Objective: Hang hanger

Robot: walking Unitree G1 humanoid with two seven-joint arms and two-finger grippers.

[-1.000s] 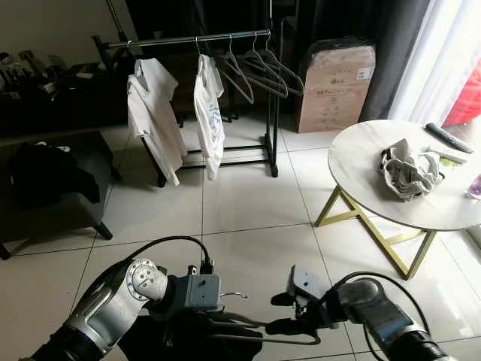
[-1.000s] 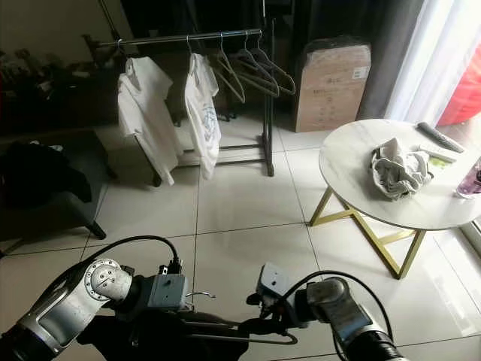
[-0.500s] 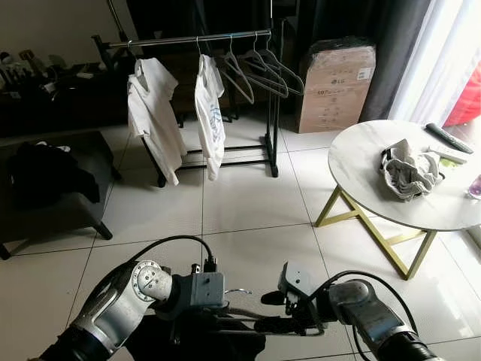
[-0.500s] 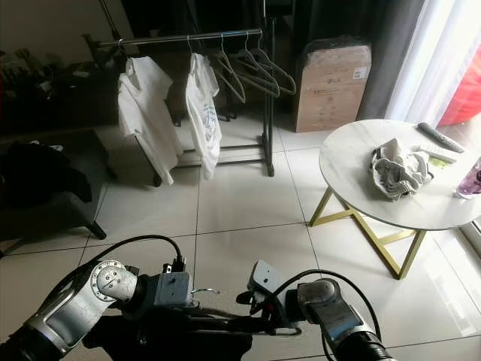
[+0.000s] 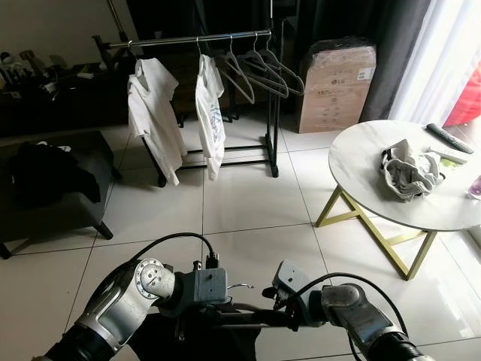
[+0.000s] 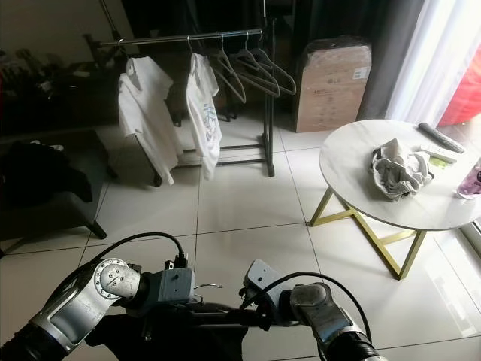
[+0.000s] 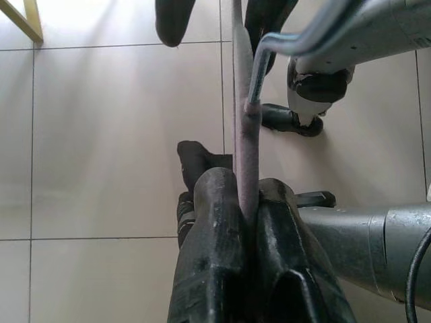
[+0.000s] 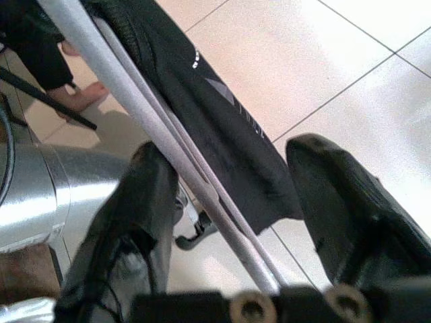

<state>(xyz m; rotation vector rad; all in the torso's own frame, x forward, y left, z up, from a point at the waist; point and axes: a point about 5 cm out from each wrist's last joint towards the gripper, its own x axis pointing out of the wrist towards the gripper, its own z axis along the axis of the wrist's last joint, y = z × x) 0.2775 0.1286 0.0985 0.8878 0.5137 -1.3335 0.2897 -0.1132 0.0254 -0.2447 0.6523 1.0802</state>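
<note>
- White floor tiles [image 5: 248, 195] stretch ahead of you to a clothes rail [image 5: 195, 37] carrying two white shirts [image 5: 154, 113] and several bare hangers [image 5: 259, 68].
- On your right, the round marble desk [image 5: 361, 169] holds a crumpled cloth [image 5: 409, 171] and a remote [image 5: 449, 138].
- Your left pincer [image 7: 246, 222] is clamped tight on the hanger [image 7: 242, 121], low before you, with a dark garment [image 8: 202, 114] draped from it.
- Your right pincer [image 8: 236, 195] stands spread around the hanger's bar, one finger [image 8: 145, 202] beside it.

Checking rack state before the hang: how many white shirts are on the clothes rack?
2. One white shirt hangs near the clothes rack's left end, the other white shirt near its middle. Beside them are empty hangers; nothing else looks hidden.
</note>
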